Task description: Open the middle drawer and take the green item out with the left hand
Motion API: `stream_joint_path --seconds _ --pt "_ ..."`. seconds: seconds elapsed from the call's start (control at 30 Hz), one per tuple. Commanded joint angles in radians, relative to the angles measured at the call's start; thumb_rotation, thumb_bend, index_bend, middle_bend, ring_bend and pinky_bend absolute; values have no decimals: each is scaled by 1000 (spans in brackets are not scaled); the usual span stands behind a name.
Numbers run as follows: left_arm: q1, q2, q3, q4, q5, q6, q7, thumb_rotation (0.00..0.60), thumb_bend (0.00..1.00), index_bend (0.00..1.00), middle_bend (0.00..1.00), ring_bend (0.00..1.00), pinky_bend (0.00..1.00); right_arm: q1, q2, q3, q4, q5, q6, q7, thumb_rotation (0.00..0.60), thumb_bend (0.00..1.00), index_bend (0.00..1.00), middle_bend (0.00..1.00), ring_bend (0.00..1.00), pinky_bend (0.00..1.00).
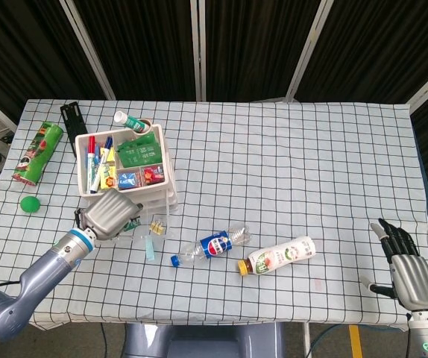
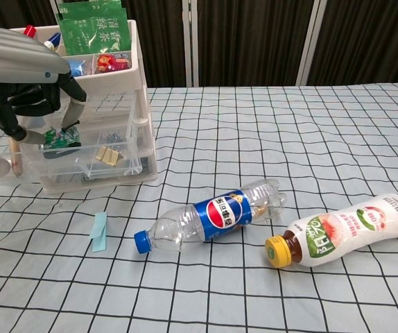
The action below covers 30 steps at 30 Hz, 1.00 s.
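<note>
The white drawer unit [image 1: 124, 160] stands at the table's left, and its clear middle drawer [image 2: 119, 168] is pulled out toward me. My left hand [image 2: 27, 78] reaches down into the drawer and pinches a small green item [image 2: 62, 139], which sits a little above the drawer floor. In the head view the left hand [image 1: 109, 215] covers the drawer's left part and partly hides the green item. My right hand [image 1: 408, 270] lies at the table's near right corner with its fingers spread and nothing in it.
Yellow clips [image 2: 106, 156] lie in the drawer's right part. On the cloth in front lie a blue slip [image 2: 99, 231], a Pepsi bottle [image 2: 213, 214] and a peach drink bottle [image 2: 344, 229]. A green can [image 1: 38, 153] and a green ball [image 1: 28, 203] sit far left.
</note>
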Motion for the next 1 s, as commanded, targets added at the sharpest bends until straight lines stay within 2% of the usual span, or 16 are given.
stream_joint_path --seconds 0.03,0.57,0.73,1.0 --pt "1 7 -3 -6 4 3 -5 600 370 515 817 736 718 1 0 0 0 0 -1 0 600 40 0 0 0 0" --pt "23 122 -34 -106 54 38 -51 600 370 514 817 736 718 0 -1 0 1 2 -2 0 600 40 0 0 0 0" --pt "64 198 -37 -141 110 58 -107 600 369 513 817 736 718 -1 0 0 -1 0 1 1 600 40 0 0 0 0" --pt "135 283 -21 -138 207 69 -195 600 369 513 817 737 718 0 -4 -3 0 -3 -1 -10 600 39 0 0 0 0"
